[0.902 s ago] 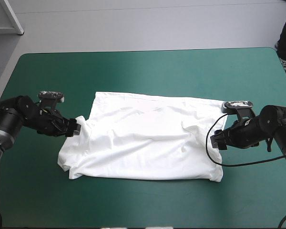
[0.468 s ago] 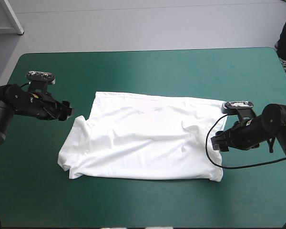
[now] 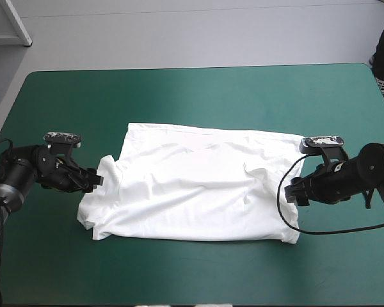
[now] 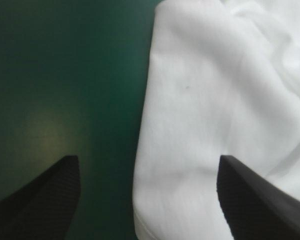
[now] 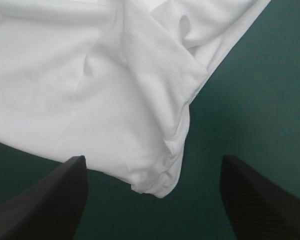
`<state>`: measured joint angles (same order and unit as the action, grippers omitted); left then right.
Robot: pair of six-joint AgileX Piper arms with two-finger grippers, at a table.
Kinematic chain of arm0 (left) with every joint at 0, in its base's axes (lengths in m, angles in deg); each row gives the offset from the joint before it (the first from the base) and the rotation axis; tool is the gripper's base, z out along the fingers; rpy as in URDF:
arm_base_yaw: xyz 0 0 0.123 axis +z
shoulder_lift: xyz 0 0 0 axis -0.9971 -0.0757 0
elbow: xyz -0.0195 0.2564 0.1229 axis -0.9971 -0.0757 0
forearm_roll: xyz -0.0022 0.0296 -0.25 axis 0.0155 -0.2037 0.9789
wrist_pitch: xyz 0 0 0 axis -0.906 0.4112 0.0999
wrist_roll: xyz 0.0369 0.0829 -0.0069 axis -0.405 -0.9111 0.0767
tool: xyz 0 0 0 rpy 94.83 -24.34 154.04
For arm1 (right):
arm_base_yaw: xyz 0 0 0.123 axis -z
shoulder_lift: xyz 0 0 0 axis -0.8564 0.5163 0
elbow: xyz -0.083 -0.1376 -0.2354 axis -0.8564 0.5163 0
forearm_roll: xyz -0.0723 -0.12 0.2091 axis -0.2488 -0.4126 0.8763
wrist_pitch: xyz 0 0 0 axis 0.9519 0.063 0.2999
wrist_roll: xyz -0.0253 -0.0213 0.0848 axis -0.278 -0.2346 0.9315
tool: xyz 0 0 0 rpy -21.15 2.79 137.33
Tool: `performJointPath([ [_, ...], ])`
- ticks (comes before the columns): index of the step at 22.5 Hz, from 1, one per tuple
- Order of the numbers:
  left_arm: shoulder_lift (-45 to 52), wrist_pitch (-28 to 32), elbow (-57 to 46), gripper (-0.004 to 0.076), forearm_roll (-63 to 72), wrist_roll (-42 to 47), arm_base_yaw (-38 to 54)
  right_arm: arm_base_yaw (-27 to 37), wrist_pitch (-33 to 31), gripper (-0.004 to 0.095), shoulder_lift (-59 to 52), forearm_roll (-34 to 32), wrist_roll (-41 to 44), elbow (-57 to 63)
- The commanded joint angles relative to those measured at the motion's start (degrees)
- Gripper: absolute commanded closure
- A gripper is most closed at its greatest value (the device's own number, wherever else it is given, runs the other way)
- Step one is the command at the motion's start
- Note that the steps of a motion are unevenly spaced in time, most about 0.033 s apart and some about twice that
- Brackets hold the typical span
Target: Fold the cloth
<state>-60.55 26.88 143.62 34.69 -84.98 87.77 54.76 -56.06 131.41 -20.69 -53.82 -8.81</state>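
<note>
- The left gripper is released and spread wide, astride the side edge of the T-shirt.
- The right gripper is likewise spread, with a bunched hem corner just ahead.
- The T-shirt lies flat in the middle of the teal-green table. It looks light and limp, and is best pinched at the doubled hems.

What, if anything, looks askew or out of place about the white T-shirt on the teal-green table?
The T-shirt lies spread on the table but not neatly: the sleeve at its left end curls up in a ridge, a raised crease puckers the right half, and the near left corner is bunched and rounded. Nothing looks spilled or torn.
</note>
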Motion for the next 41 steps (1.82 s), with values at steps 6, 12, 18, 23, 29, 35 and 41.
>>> performJointPath([
  [6, -6.2, 6.0, -1.7, 0.0202, 2.2, 0.8, 0.0, 0.6, -0.1, 0.0233, -1.7, 1.9, -0.6, -1.8],
  [12, -9.2, 5.4, -1.7, 0.0530, 5.3, -0.2, 0.0, 0.6, 0.9, 0.0237, -2.8, 1.6, -0.6, -1.9],
  [18, -5.3, 6.6, -1.3, 0.0705, 5.2, 0.8, 0.0, 0.6, 1.0, 0.0238, -2.8, 1.6, -0.8, -1.9],
  [23, -0.3, 10.7, -0.4, 0.0705, 3.7, 4.3, 0.0, 0.6, 0.0, 0.0238, -3.1, 2.2, -0.8, -1.9],
  [29, 0.4, 8.3, 2.8, 0.0705, 12.6, -1.8, -0.5, 0.6, 0.1, 0.0238, -4.9, 2.2, -0.8, -2.0],
  [35, 0.4, 8.4, 2.8, 0.0705, 15.4, -3.8, -7.6, 0.6, 0.3, 0.0237, -4.9, 2.2, -0.8, -2.0],
  [41, 0.3, 11.5, 2.3, 0.0705, 15.3, -3.8, -20.2, 0.6, 1.0, 0.0237, -4.9, 2.2, -1.1, -2.0],
])
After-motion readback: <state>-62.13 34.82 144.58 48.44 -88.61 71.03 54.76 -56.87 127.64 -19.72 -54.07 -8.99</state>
